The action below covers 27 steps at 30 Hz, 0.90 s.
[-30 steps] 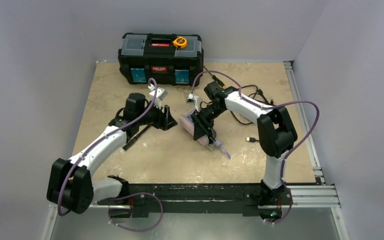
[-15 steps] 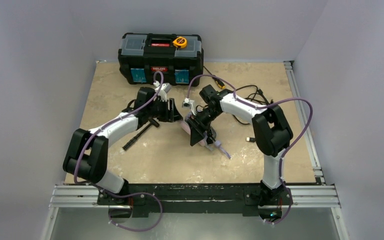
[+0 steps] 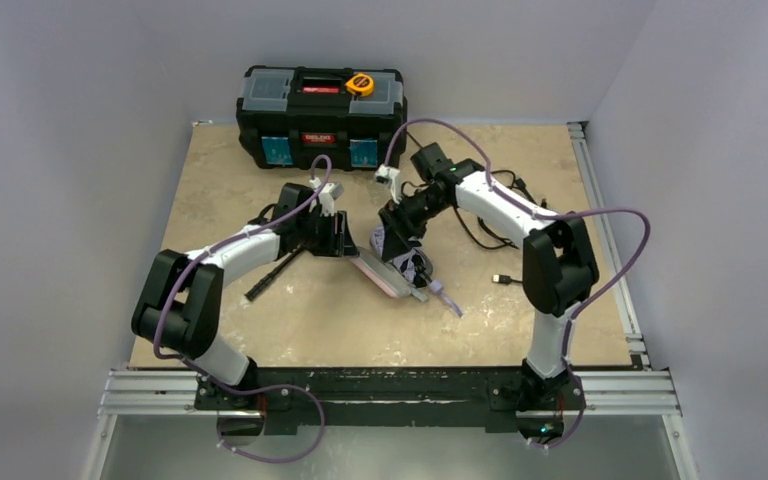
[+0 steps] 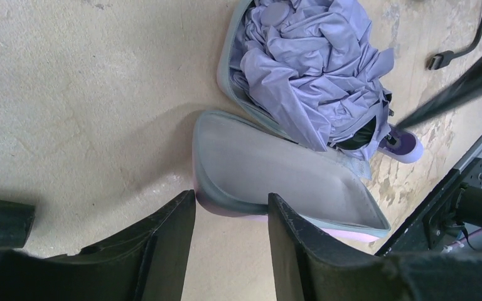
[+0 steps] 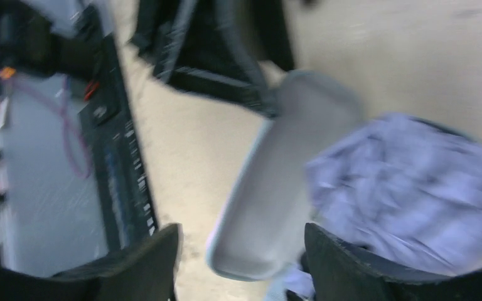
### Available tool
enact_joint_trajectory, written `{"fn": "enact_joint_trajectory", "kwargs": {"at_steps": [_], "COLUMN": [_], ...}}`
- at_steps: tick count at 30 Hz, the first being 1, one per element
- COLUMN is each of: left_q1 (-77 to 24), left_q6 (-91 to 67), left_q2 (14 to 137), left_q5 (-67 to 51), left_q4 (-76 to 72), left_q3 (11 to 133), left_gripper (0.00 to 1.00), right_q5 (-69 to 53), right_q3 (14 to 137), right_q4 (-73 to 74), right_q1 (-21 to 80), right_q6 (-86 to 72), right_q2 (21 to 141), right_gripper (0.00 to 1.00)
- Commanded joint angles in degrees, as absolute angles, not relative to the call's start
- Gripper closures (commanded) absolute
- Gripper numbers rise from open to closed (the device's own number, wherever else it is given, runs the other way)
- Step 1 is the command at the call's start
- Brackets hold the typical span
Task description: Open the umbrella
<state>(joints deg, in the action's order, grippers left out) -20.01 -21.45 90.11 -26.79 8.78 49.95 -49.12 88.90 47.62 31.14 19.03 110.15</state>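
The umbrella point(image 3: 415, 266) is folded, a crumpled lavender bundle lying in one half of an open zip case; it also shows in the left wrist view point(image 4: 314, 69) and, blurred, in the right wrist view point(image 5: 408, 188). Its small purple end point(image 4: 407, 145) sticks out. The case lid point(image 3: 380, 275) lies flat beside it, pink outside and grey inside point(image 4: 276, 175). My left gripper point(image 3: 345, 238) is partly closed, its fingertips point(image 4: 232, 204) at the lid's near rim. My right gripper point(image 3: 392, 240) is open and empty, hovering over the lid and bundle point(image 5: 241, 241).
A black toolbox point(image 3: 322, 115) with a yellow tape measure point(image 3: 360, 84) on top stands at the back. Black cables point(image 3: 490, 215) lie right of the case. A thin black rod point(image 3: 272, 275) lies under the left arm. Metal rails run along the front and right edges.
The case lid has swung open to the left and lies flat, exposing the lavender bundle. My right gripper has let go and drawn back. My left arm has reached in to the lid.
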Motion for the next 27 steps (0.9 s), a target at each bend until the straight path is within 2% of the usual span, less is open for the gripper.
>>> {"fn": "enact_joint_trajectory", "kwargs": {"at_steps": [1,5,20,24,27], "left_q1": [-19.86,-19.95,-19.95,-19.95,-19.95], "left_q6": [-20.35,-21.41,-20.77,-20.23,-19.53], "left_q2": [88.58,88.62,87.91,86.81,85.81], "left_q5": [-27.31,-27.96,-27.60,-27.65,-27.33], "left_q4": [8.46,7.56,6.85,6.86,7.35], "left_q3": [49.86,49.52,49.30,48.83,48.54], "left_gripper": [0.55,0.55,0.55,0.55,0.55], "right_q5": [-28.32,-14.62,-3.78,-0.14,1.30], "right_q3": [89.56,84.43,75.21,74.01,74.10], "right_q4": [36.36,31.20,24.05,21.49,21.25], "right_q1": [27.87,30.48,38.64,40.47,40.45], "right_q6": [7.88,5.71,4.76,5.07,5.25], "right_q2": [102.68,99.42,104.61,106.07,107.86], "right_gripper": [0.31,0.30,0.27,0.32,0.41]}}
